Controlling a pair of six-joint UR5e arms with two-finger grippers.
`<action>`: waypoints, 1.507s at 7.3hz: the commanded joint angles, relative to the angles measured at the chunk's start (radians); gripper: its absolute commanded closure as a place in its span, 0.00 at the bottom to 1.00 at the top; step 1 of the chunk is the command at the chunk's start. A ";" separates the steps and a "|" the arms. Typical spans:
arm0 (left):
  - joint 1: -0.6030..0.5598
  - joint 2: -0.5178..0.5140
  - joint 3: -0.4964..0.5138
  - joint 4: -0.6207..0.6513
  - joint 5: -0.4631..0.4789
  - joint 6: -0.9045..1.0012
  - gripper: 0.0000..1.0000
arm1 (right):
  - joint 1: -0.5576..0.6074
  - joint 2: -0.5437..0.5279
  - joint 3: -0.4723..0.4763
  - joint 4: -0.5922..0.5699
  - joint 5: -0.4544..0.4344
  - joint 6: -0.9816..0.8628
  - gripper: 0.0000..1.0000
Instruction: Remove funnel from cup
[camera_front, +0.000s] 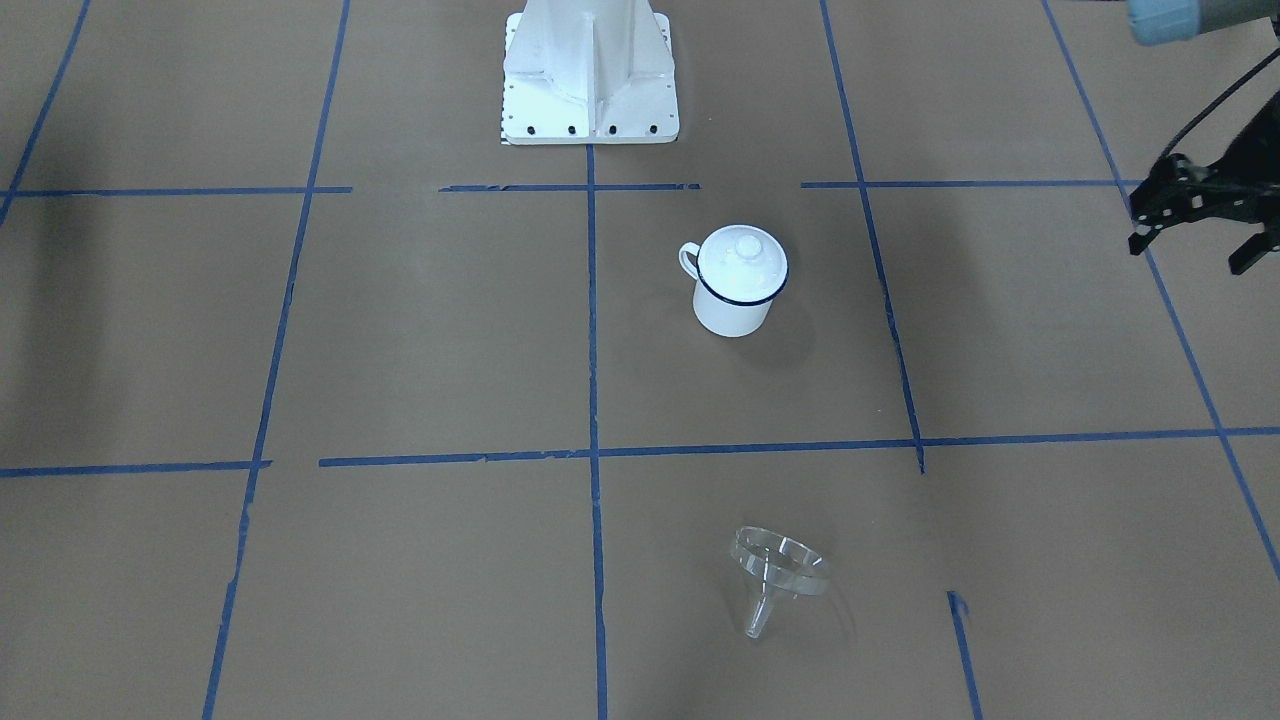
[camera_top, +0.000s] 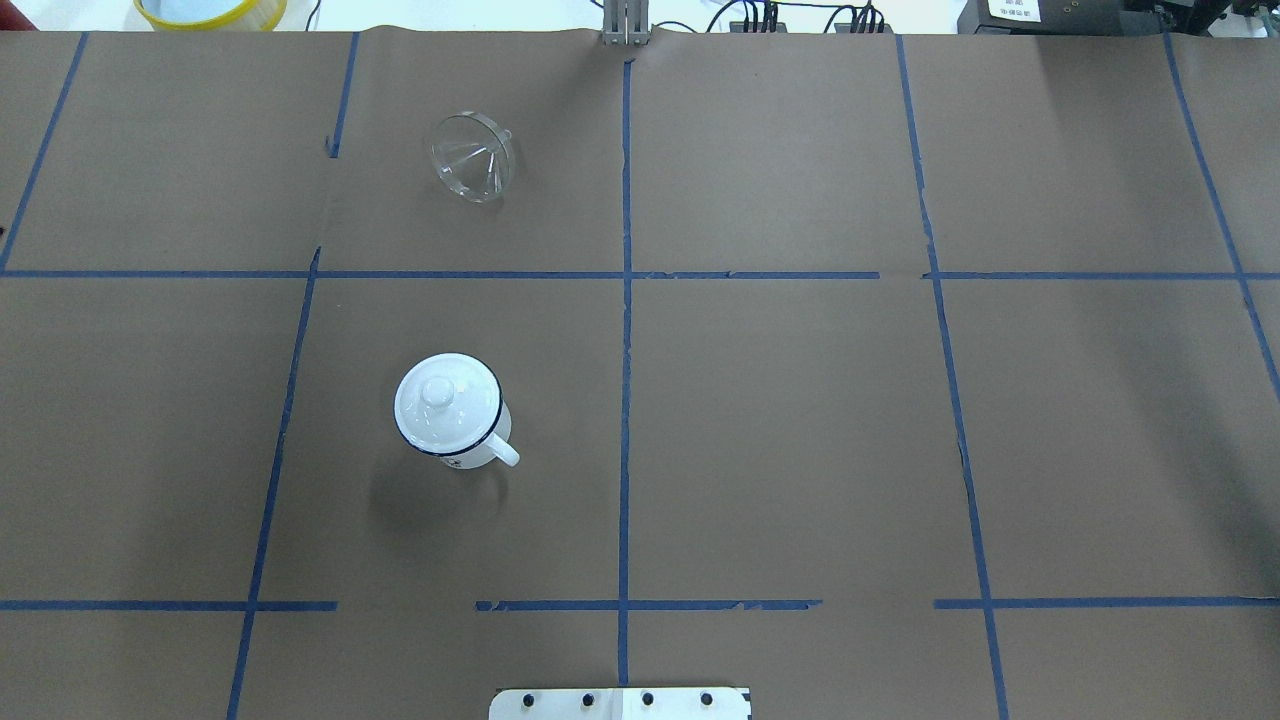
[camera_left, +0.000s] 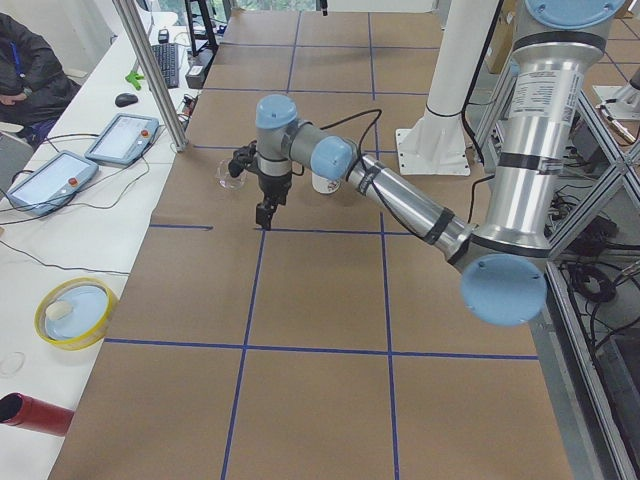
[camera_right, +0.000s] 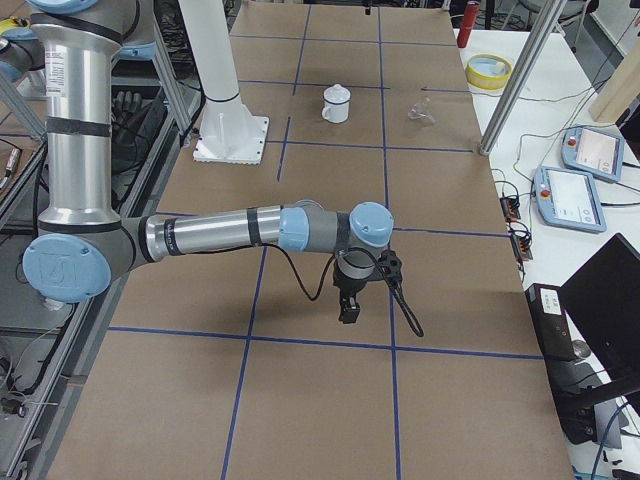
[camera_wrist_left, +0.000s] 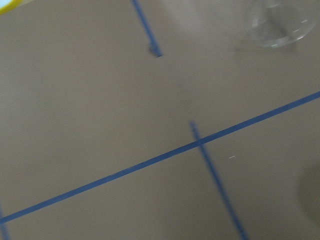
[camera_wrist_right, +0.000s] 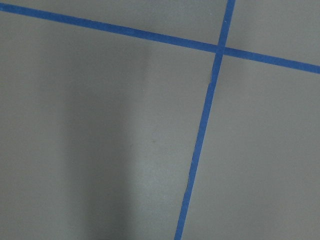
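Observation:
The clear funnel (camera_front: 778, 575) lies on its side on the brown table, apart from the cup; it also shows in the overhead view (camera_top: 473, 157) and at the top right of the left wrist view (camera_wrist_left: 282, 22). The cup (camera_front: 733, 305) stands upright with a white domed lid (camera_front: 742, 258) on its blue rim (camera_top: 447, 405). My left gripper (camera_front: 1190, 255) hangs open and empty at the table's side, well away from both. My right gripper (camera_right: 347, 312) shows only in the exterior right view, far from the cup (camera_right: 336, 102); it is open.
A white stand is behind the cup. A yellow-rimmed bowl (camera_top: 210, 10) sits beyond the table's far edge. Two tablets (camera_left: 125, 135) and cables lie on the side bench. Blue tape lines cross the brown paper.

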 joint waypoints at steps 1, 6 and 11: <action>-0.188 0.123 0.087 -0.012 -0.084 0.209 0.00 | 0.000 0.000 0.001 0.000 0.000 0.000 0.00; -0.244 0.135 0.170 -0.004 -0.078 0.295 0.00 | 0.000 0.000 0.001 0.000 0.000 0.000 0.00; -0.246 0.175 0.164 -0.006 -0.045 0.306 0.00 | 0.000 0.000 -0.001 0.000 0.000 0.000 0.00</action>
